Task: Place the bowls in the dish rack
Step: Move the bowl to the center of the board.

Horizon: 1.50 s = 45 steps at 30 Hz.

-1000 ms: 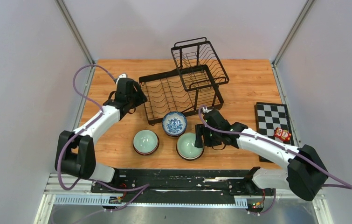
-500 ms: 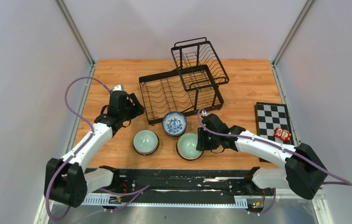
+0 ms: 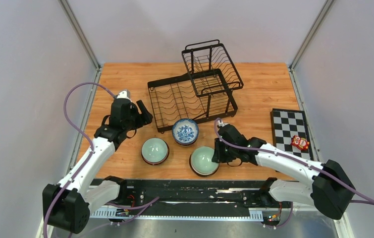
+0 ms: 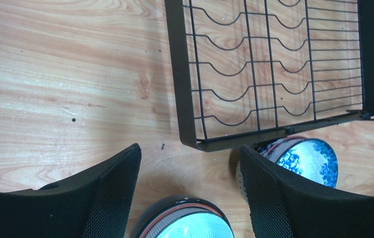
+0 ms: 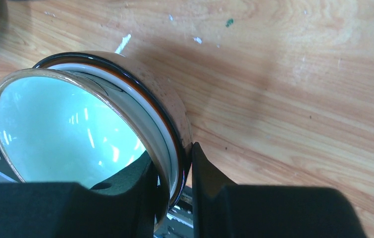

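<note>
The right-hand celadon bowl (image 3: 204, 160) is sitting at the near edge of the table (image 3: 264, 84), and the right gripper (image 5: 180, 166) is clamping its rim. One finger is pressing inside the pale green wall and the other is bearing on the brown outer wall. In the right wrist view the bowl is appearing tilted, and whether its foot is touching the wood cannot be told. The second celadon bowl (image 3: 154, 150) is resting upright to its left, near but apart. The blue-and-white bowl (image 3: 185, 131) is standing between and behind them, just beside the near rail of the dish rack (image 3: 194, 94), which is occupying the middle of the table with its basket tier at the far right.

The right arm is stretching low from its base, forearm slanting leftward toward the bowl. The left arm is reaching up the left side, elbow bent. The left gripper (image 4: 187, 168) is hovering beside the rack's near-left corner with its fingers spread wide apart around nothing.

In the left wrist view the bottom edge is cutting off the second celadon bowl, and a finger is covering part of the blue-and-white bowl. At the right, a small red object (image 3: 300, 143) is lying on a checkered board (image 3: 286, 124), too small to identify.
</note>
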Motion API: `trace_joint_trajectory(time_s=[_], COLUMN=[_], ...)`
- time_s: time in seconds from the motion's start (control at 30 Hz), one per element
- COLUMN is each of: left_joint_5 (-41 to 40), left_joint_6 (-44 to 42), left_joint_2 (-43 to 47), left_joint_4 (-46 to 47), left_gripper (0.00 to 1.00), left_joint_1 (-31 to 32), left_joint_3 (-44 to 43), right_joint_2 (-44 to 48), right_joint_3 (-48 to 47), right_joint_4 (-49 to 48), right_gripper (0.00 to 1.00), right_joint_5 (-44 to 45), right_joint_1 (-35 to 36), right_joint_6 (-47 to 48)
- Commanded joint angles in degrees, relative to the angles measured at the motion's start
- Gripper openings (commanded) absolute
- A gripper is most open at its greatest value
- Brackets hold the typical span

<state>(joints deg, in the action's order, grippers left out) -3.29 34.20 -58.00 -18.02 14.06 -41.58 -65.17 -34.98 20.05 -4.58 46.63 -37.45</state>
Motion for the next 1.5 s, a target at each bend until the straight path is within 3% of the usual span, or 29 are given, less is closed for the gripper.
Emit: trace_joint_trajectory(time_s=[0.0, 0.27, 0.7, 0.8, 1.0, 1.17, 1.47], left_joint_5=[2.9, 5.5, 7.1, 7.1, 6.7, 6.0, 8.3], left_joint_6=[-1.6, -3.7, -5.4, -6.1, -6.9, -8.2, -13.7], left_joint_2=[1.4, 3.7, 5.0, 5.4, 7.9, 10.2, 11.1], left_joint_4=[-1.9, -4.3, -5.0, -5.6, -7.6, -10.2, -15.0], left_gripper=[0.75, 0.76, 0.77, 0.77, 0.78, 0.80, 0.83], left_joint_1=[0.1, 0.2, 0.2, 0.1, 0.1, 0.1, 0.1], left_joint_3=[-0.9, -2.1, -2.1, -2.3, -3.3, -5.3, -8.9], right_joint_2=[3.9, 10.3, 11.2, 10.5, 12.4, 14.5, 12.8], right_joint_3=[0.7, 1.8, 1.6, 1.0, -1.6, -6.2, -17.8], right_joint_4=[7.4, 18.1, 20.1, 19.7, 21.5, 25.3, 27.2], right_gripper=[0.03, 0.03, 0.03, 0.10, 0.37, 0.43, 0.70], right_joint_5=[0.8, 7.7, 15.3, 14.8, 15.9, 18.1, 19.3], right_joint_1=[1.9, 3.8, 3.8, 3.8, 3.8, 3.9, 3.9], right_joint_6=[1.2, -0.3, -3.9, -4.1, -3.5, -2.9, 0.7])
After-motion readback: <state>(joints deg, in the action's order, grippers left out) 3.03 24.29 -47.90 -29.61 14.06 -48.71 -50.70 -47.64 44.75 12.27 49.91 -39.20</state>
